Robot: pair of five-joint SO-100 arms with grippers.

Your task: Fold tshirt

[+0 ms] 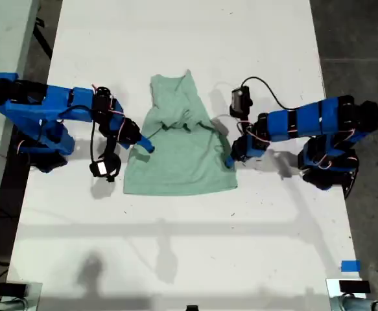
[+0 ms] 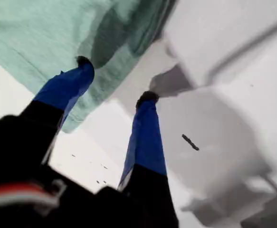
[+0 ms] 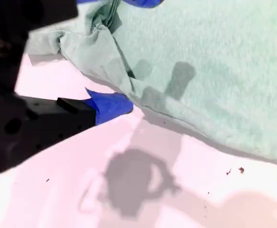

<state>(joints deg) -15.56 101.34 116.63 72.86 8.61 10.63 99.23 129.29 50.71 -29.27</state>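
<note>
You had my first gripper (image 2: 115, 80) with jaws spread astride the tshirt (image 2: 43, 33) edge; sliding one jaw beneath mattered. My second gripper (image 3: 132, 56) held its jaws partly open.

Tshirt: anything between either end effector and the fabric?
Nothing visible. My first end effector is open, one finger already over the tshirt edge. My second end effector is at bunched fabric at the tshirt's edge, with no other object between.

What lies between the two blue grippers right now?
The pale mint-green fabric tshirt fills that stretch, lying on the white table; the exterior view shows it.
</note>
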